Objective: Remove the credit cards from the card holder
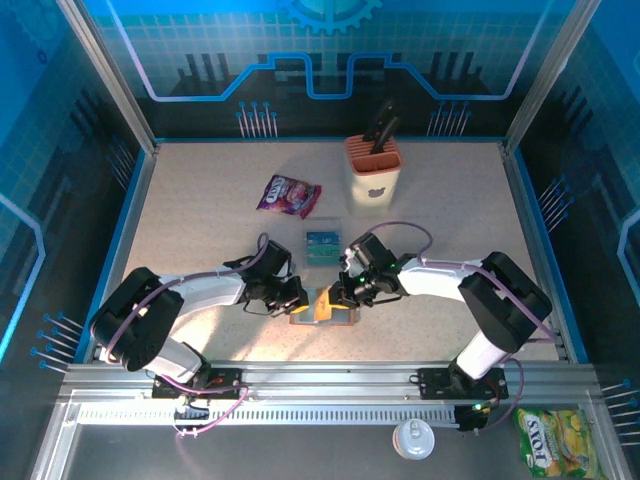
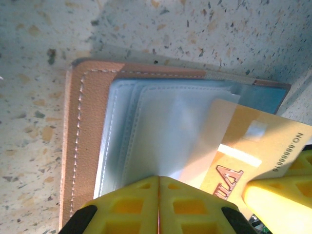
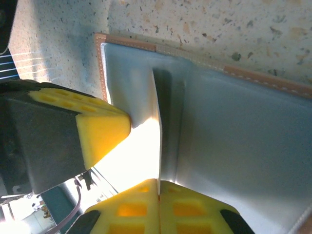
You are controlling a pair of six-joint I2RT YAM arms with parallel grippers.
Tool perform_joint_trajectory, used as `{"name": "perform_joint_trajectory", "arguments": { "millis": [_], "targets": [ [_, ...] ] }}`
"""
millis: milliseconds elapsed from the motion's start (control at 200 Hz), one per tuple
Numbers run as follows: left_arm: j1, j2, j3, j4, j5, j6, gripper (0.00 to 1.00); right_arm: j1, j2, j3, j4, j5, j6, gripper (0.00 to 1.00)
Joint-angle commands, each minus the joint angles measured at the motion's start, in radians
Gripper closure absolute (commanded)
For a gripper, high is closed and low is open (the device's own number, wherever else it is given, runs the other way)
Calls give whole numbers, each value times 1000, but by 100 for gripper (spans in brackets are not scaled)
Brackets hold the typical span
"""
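Note:
The card holder (image 1: 347, 318), brown outside with grey-blue inner faces (image 2: 146, 126), lies open on the table between the two arms. My left gripper (image 2: 159, 178) is shut on the near edge of its inner pocket. A tan credit card (image 2: 258, 141) sticks partway out of the pocket to the right. My right gripper (image 3: 159, 181) is shut on this card, which shows edge-on (image 3: 157, 126) above the card holder's grey inner face (image 3: 234, 131). In the top view the left gripper (image 1: 298, 300) and right gripper (image 1: 338, 297) meet over the card (image 1: 324, 306). Teal cards (image 1: 322, 245) lie on the table behind them.
A purple snack packet (image 1: 288, 195) lies at the back centre-left. A beige knife block (image 1: 373, 168) with an orange top stands at the back right. The left gripper's yellow finger (image 3: 100, 131) sits close beside the held card. Metal frame posts border the table.

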Motion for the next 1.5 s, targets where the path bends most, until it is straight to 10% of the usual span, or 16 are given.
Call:
{"name": "perform_joint_trajectory", "arguments": {
  "millis": [0,300,910,1491],
  "targets": [
    [-6,5,5,-51,-22,5,91,-15,-46,-18,-84,27,-38,93],
    [-5,-22,9,-39,-29,-4,89,-22,-74,130,-379,123,-302,98],
    [6,-118,17,-62,-93,-4,84,-22,62,634,-967,445,-1386,100],
    [52,-183,-23,-86,-101,-1,84,-117,537,1404,-1242,440,-1694,100]
  ]
}}
